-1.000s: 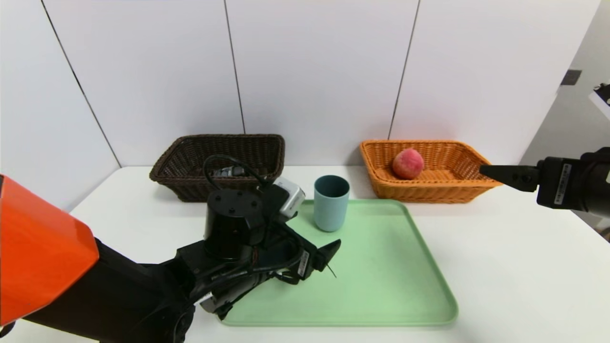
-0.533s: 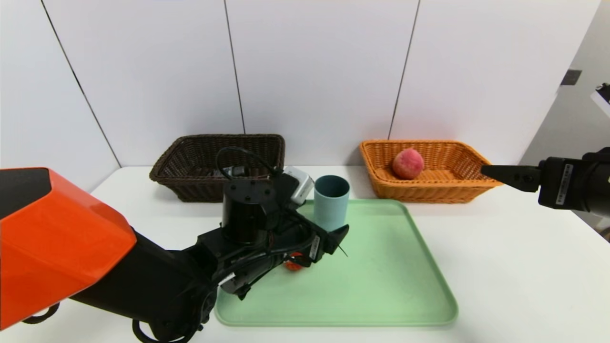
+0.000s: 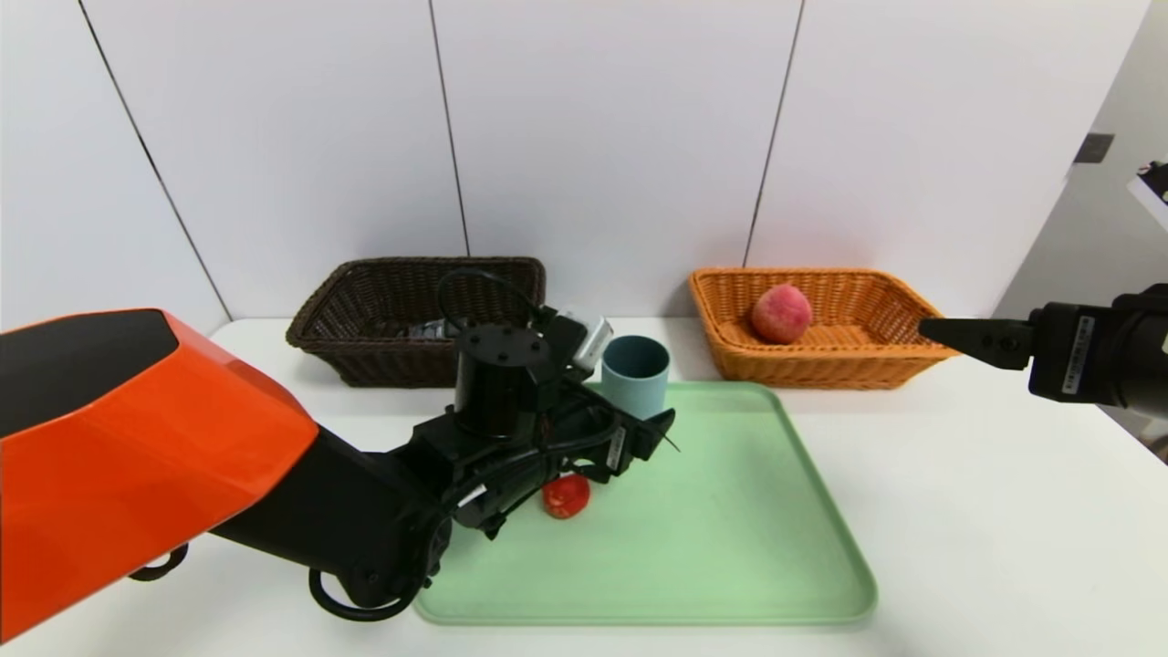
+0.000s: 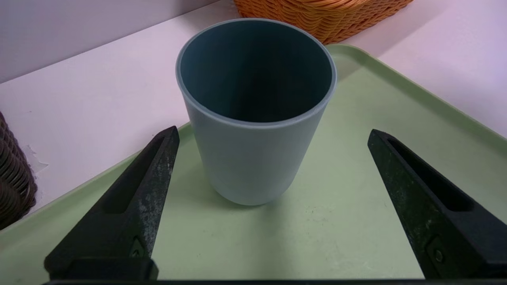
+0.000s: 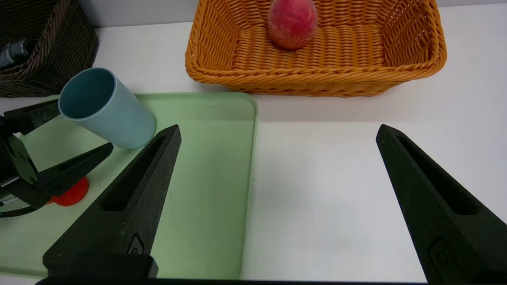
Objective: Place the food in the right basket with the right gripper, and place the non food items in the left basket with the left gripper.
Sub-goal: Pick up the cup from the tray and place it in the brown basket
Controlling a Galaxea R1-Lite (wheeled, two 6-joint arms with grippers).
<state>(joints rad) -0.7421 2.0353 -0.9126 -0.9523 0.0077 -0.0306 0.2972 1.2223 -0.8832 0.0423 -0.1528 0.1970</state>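
White table point(image 3: 958, 511) under white wall panels point(image 3: 602, 137); left gripper point(image 4: 271, 136) gapes wide at the cup point(image 4: 253, 118) on the green tray point(image 3: 730, 547); right gripper point(image 5: 277, 132) spread, empty.

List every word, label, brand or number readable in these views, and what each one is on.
No text here can be read.
White label on the right tool's housing, head view: print too small to read.
White label on the left tool's housing, head view: too small to read.
Black tube in the dark brown basket: no marking legible.
Blue-grey cup, peach, orange basket, green tray, red toy: no text.
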